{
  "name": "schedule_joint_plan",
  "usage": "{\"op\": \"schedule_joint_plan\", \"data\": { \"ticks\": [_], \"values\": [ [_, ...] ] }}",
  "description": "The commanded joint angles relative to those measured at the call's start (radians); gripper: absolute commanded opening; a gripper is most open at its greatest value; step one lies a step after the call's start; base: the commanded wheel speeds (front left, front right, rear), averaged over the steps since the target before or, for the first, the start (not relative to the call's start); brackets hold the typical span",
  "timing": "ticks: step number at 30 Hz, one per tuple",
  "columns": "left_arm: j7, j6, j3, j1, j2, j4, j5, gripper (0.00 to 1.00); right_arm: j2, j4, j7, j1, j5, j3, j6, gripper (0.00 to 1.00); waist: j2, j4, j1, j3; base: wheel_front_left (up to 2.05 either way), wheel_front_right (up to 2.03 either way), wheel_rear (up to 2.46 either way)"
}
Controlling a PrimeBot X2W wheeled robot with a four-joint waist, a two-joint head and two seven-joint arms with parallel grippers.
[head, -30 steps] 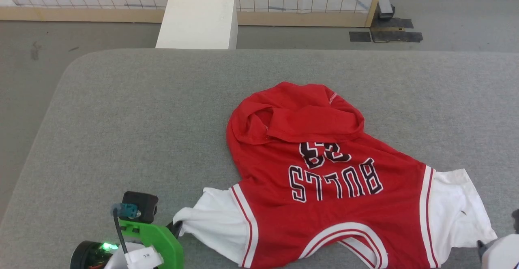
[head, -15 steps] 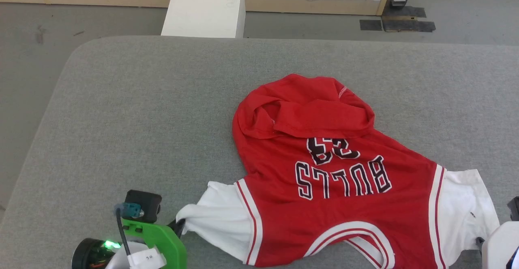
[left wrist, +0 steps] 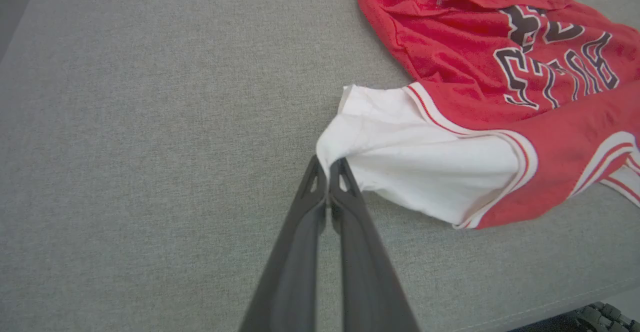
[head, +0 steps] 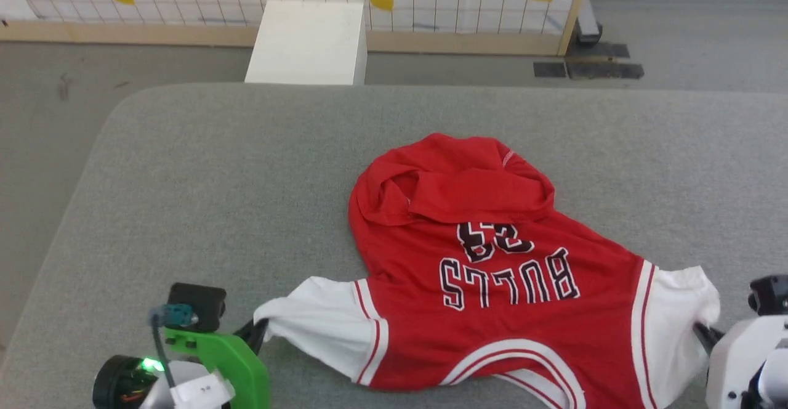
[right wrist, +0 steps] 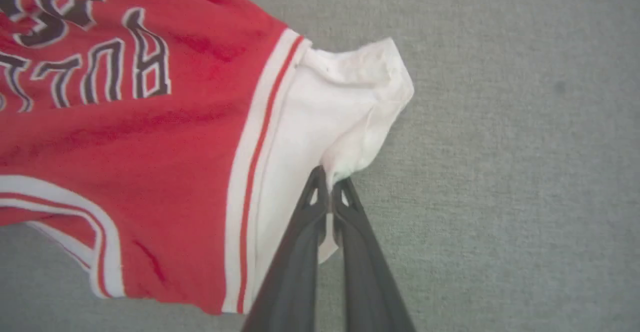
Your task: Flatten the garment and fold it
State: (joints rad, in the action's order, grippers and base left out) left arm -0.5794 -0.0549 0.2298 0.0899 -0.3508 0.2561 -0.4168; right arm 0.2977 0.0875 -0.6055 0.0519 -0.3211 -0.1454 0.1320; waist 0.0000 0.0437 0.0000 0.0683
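Since one second ago, the right gripper (right wrist: pixel 330 179) has closed on the white right sleeve (head: pixel 674 310). The cuff lay spread before and now bunches toward the fingertips. (The head camera has also shifted, so the shirt's apparent drift is no real move.)

Nearest the robot:
- The left gripper (left wrist: pixel 328 164) is clamped on the tip of the white left sleeve (head: pixel 320 335), with the jaws pressed together and fabric pinched between them.
- The right gripper is in the same condition, jaws together with a thin fold of cuff caught at the tips.
- Both sleeves are drawn outward and sit well apart.

The garment (head: pixel 492 261) lies on the grey padded table (head: pixel 184 181) with its collar toward the robot.
- Middle: the chest panel with the lettering is fairly smooth and shows only light creases.
- Far end: the hem portion (head: pixel 455 181) is turned back over itself in a rumpled heap.

Task status, as judged:
- Both sleeve grips are established and flattening is in hand.
- Still to do: spread out the doubled-over far end and smooth the body.
- No deliberate fold has been made yet.
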Motion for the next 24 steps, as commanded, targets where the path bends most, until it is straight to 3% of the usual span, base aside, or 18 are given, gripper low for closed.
{"op": "schedule_joint_plan", "data": {
  "ticks": [1,4,9,15,24],
  "values": [
    [0.009,-0.005,-0.015,-0.007,-0.006,0.013,-0.015,0.0,0.025,-0.039,-0.005,-0.011,-0.028,0.008,-0.001,0.0,0.0,-0.02,0.0,-0.036,0.0,0.0,0.0],
    [0.019,-0.013,-0.045,-0.021,-0.027,0.031,-0.009,0.0,0.083,-0.133,-0.017,-0.015,-0.075,0.011,-0.001,0.0,0.0,-0.031,0.0,-0.055,0.0,0.0,0.0],
    [0.037,-0.011,-0.099,-0.066,-0.045,0.085,-0.035,0.0,0.126,-0.245,-0.046,-0.06,-0.152,-0.021,-0.001,0.0,0.0,-0.042,0.0,-0.085,0.0,0.0,0.0],
    [0.059,-0.011,-0.17,-0.164,-0.087,0.172,-0.036,0.0,0.135,-0.362,-0.059,-0.164,-0.248,-0.063,-0.001,0.0,0.0,-0.048,0.0,-0.114,0.0,0.0,0.0],
    [0.097,-0.015,-0.258,-0.329,-0.115,0.265,-0.065,0.0,0.168,-0.435,-0.067,-0.33,-0.285,-0.096,-0.001,0.0,0.0,-0.064,0.0,-0.12,0.0,0.0,0.0]
  ]
}}
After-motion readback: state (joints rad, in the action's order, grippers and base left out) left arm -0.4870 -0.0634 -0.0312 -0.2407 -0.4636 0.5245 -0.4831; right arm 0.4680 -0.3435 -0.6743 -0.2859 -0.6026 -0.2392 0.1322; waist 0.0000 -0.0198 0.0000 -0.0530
